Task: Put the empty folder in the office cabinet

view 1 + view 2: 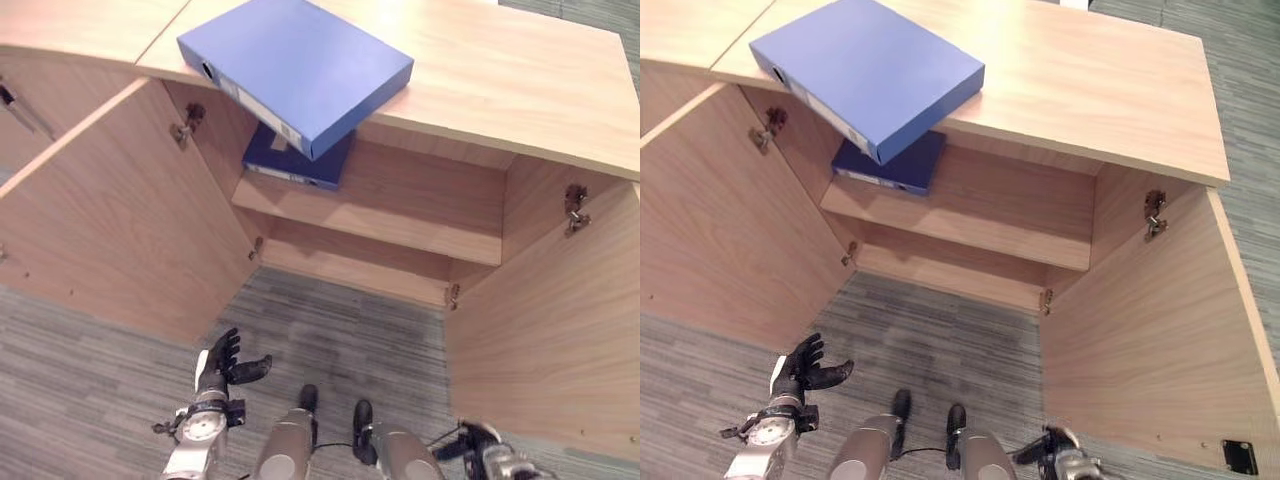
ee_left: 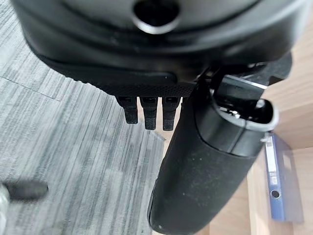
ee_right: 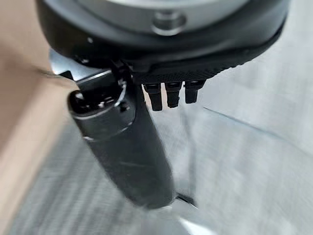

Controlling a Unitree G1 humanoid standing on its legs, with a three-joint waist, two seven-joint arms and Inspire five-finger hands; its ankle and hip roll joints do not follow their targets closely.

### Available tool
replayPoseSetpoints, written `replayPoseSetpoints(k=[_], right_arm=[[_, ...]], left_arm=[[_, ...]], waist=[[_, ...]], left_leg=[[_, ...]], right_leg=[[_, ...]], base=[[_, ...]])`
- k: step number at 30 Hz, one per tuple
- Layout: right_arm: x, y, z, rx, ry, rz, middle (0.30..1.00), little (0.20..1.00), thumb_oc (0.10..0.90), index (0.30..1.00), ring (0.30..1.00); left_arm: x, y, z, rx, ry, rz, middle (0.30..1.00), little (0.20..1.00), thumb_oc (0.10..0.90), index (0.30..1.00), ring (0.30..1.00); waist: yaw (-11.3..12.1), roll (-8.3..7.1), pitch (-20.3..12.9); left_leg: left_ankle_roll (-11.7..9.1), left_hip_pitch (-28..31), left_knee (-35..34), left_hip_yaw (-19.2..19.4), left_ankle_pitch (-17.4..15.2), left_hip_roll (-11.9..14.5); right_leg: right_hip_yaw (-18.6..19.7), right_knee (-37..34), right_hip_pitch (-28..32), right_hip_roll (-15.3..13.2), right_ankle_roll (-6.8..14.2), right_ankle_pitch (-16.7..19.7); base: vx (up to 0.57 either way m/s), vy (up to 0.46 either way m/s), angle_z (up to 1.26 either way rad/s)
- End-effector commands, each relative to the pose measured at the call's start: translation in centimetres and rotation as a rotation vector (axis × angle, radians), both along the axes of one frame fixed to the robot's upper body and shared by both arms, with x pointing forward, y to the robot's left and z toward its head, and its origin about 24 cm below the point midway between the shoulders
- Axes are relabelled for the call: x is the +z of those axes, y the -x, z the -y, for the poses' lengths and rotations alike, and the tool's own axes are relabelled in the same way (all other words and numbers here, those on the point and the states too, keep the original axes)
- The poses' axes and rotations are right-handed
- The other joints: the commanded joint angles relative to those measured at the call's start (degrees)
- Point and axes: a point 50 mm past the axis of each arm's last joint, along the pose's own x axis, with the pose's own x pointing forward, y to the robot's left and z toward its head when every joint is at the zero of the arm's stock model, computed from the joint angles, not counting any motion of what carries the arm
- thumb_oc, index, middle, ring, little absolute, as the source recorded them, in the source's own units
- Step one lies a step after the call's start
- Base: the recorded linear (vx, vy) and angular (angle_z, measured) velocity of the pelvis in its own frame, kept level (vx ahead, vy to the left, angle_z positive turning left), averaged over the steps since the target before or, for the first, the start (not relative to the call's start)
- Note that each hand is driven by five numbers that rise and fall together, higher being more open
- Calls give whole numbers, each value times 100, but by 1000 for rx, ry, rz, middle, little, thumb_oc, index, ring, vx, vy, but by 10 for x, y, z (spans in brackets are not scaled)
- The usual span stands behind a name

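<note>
On the cabinet top (image 1: 500, 70) lies the blue folder (image 1: 300, 65), one corner overhanging — stiff, probably light, best gripped by its edges. My left hand (image 1: 225, 362) and right hand (image 3: 146, 122) hang relaxed, holding nothing.

blue folder (image 1: 300, 68) | closed, flat on cabinet (image 1: 500, 80) top | corner overhanging open front

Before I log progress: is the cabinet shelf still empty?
No, a dark blue folder already lies on the shelf inside the open cabinet.
</note>
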Motion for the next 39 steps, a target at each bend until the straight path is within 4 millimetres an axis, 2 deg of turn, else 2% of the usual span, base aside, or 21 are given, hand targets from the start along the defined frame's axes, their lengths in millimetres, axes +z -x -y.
replayPoseSetpoints(k=[1, 3, 4, 5, 6, 11, 13, 14, 15, 16, 18, 20, 24, 26, 27, 33, 34, 35, 37, 39], right_arm=[[-7, 20, 4, 1, -8, -35, 900, 900, 800, 900, 900], [-11, 32, 7, -39, -37, -52, 900, 900, 800, 900, 900], [-11, 33, 7, -39, -36, -53, 900, 900, 800, 900, 900], [-15, 47, 11, -96, -65, -78, 900, 900, 800, 900, 900], [-16, 52, 13, -123, -72, -87, 900, 900, 800, 900, 900], [-23, 69, 10, -230, -115, -121, 900, 900, 800, 900, 900], [-24, 67, 5, -236, -130, -116, 900, 900, 800, 900, 900], [-24, 66, 1, -231, -142, -109, 900, 900, 800, 900, 900], [-24, 66, 0, -231, -143, -109, 900, 900, 800, 900, 900], [-22, 34, -33, -216, -200, -46, 900, 900, 800, 900, 900], [-21, 33, -28, -206, -192, -45, 900, 900, 800, 900, 900], [-21, 35, -29, -208, -199, -31, 900, 900, 800, 900, 900], [-25, 45, -32, -195, -190, -57, 900, 900, 800, 900, 900], [-26, 48, -32, -193, -184, -68, 900, 900, 800, 900, 900], [-28, 54, -31, -176, -166, -91, 900, 900, 800, 900, 900], [-30, 63, -25, -160, -129, -126, 900, 900, 800, 900, 900], [-28, 60, -23, -135, -133, -116, 900, 900, 800, 900, 900], [-25, 49, -33, -56, -138, -64, 900, 900, 800, 900, 900], [-30, 77, -17, -66, -88, -132, 900, 900, 800, 900, 900], [-29, 74, -10, -93, -78, -148, 900, 900, 800, 900, 900]], left_arm=[[38, -22, 2, -31, -56, 221, 900, 900, 800, 900, 900], [42, -22, 7, -25, 3, 253, 900, 900, 800, 900, 900], [42, -21, 7, -25, 3, 252, 900, 900, 800, 900, 900], [47, -23, 10, -59, 27, 269, 900, 900, 800, 900, 900], [53, -25, 10, -64, 53, 297, 900, 900, 800, 900, 900], [95, -34, 6, -49, 119, 504, 900, 900, 800, 900, 900], [114, -37, 4, -54, 98, 592, 900, 900, 800, 900, 900], [130, -39, 2, -66, 42, 659, 900, 900, 800, 900, 900], [130, -39, 2, -66, 42, 658, 900, 900, 800, 900, 900], [136, -45, 11, -110, 21, 682, 900, 900, 800, 900, 900], [157, -42, 6, -97, -76, 770, 900, 900, 800, 900, 900], [180, -45, 3, -104, -258, 852, 900, 900, 800, 900, 900], [221, -53, 8, -131, -593, 997, 900, 900, 800, 900, 900], [228, -57, 10, -129, -655, 1024, 900, 900, 800, 900, 900], [243, -66, 16, -149, -780, 1080, 900, 900, 800, 900, 900], [271, -86, 41, -247, -1041, 1173, 900, 900, 800, 900, 900], [274, -88, 34, -248, -1117, 1146, 900, 900, 800, 900, 900], [279, -91, 37, -247, -1161, 1167, 900, 900, 800, 900, 900], [284, -106, 49, -273, -1266, 1149, 900, 900, 800, 900, 900], [298, -119, 72, -344, -1313, 1199, 900, 900, 800, 900, 900]], waist=[[65, 173, -442], [32, 320, -557], [33, 326, -555], [-63, 488, -725], [-102, 534, -765], [-133, 578, -834], [-105, 545, -852], [-96, 511, -875], [-92, 507, -873], [14, 524, -900], [61, 513, -926], [30, 453, -952], [-25, 335, -1004], [-41, 305, -1015], [-105, 278, -1051], [-274, 267, -1130], [-326, 253, -1134], [-383, 234, -1143], [-511, 223, -1174], [-548, 235, -1192]], left_leg=[[87, 89, -506, 241, 273, 276], [-94, 323, -984, 411, 446, 357], [-97, 351, -1019, 415, 462, 362], [-172, 549, -1244, 334, 411, 251], [-178, 592, -1244, 335, 380, 195], [-81, 798, -1244, 372, 180, -57], [-31, 867, -1244, 393, 97, -130], [-2, 901, -1244, 432, 30, -169], [-1, 905, -1244, 438, 29, -171], [26, 951, -1244, 416, -14, -215], [44, 986, -1244, 427, -57, -239], [41, 1038, -1244, 478, -96, -233], [43, 1119, -1244, 571, -166, -228], [43, 1142, -1244, 598, -180, -226], [40, 1166, -1244, 630, -210, -222], [38, 1259, -1244, 735, -279, -196], [27, 1270, -1244, 775, -278, -178], [21, 1289, -1244, 830, -280, -162], [22, 1315, -1244, 898, -297, -156], [26, 1315, -1244, 907, -305, -151]], right_leg=[[-319, -776, 584, -75, 714, -185], [-438, -865, 734, -79, 755, -174], [-438, -875, 749, -73, 754, -170], [-516, -1043, 891, -129, 823, -60], [-539, -1098, 917, -170, 848, -10], [-416, -1244, 1022, -314, 991, 190], [-349, -1263, 1046, -365, 1048, 231], [-331, -1298, 1062, -399, 1084, 246], [-325, -1300, 1065, -400, 1085, 247], [-339, -1339, 1129, -430, 1108, 261], [-363, -1374, 1173, -455, 1145, 264], [-342, -1392, 1207, -462, 1163, 263], [-306, -1448, 1258, -467, 1208, 292], [-297, -1470, 1278, -471, 1215, 303], [-284, -1486, 1283, -471, 1230, 318], [-225, -1557, 1327, -469, 1259, 361], [-209, -1575, 1322, -464, 1268, 378], [-182, -1592, 1321, -461, 1269, 389], [-120, -1608, 1311, -454, 1287, 416], [-98, -1616, 1309, -444, 1294, 422]], base=[[82, 107, 60], [91, 136, 55], [131, 231, 33], [114, 229, 18], [129, 292, 9], [47, 170, 5], [36, 120, -19], [30, 83, -21], [43, 76, -22], [45, 57, -23], [49, 61, -12], [36, 21, -3], [32, -13, -4], [0, 0, 0], [0, 0, 0], [14, -17, -13], [5, -24, -9], [-45, -18, -13], [-19, -13, -26], [-17, -21, -20]])
